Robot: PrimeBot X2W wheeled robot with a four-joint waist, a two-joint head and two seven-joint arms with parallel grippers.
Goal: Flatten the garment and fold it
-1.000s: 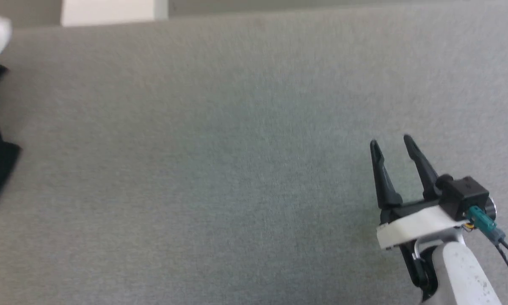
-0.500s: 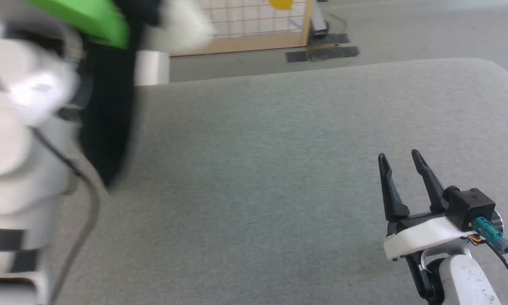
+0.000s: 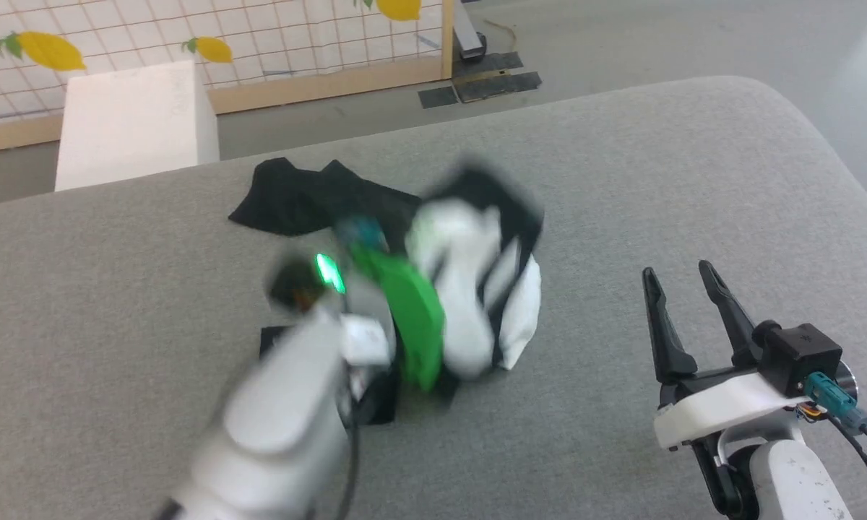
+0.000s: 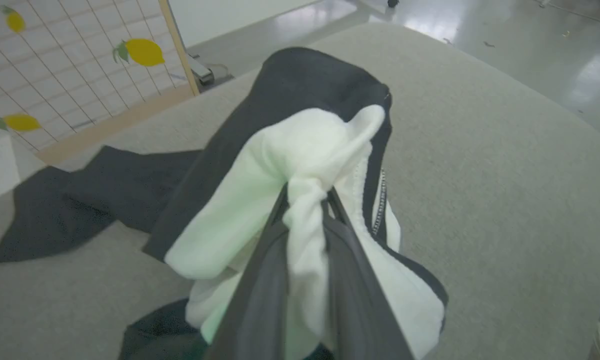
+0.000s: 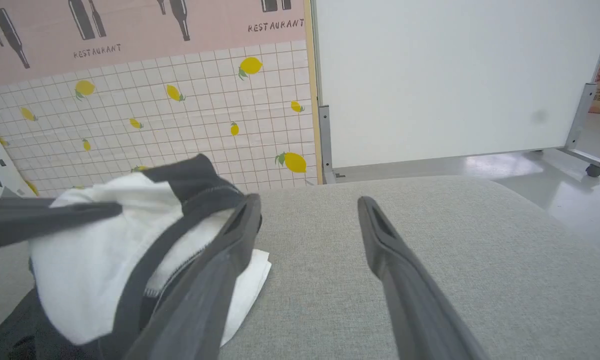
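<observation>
The big grey worktop has the garment bunched up near its middle, with a black part lying flat behind the heap. The cloth looks soft, thin and light, so it will likely flop and sag when lifted. An edge or a shoulder seems a better place to grab than the middle. The left jaws are almost pressed together, pinching a twist of white cloth. The right jaws are spread wide near the heap and hold nothing.

The right gripper hovers with its two dark fingers apart and nothing between them, over the grey padded table. To its left the garment is bunched, white folds among black, with the blurred left arm against it.
</observation>
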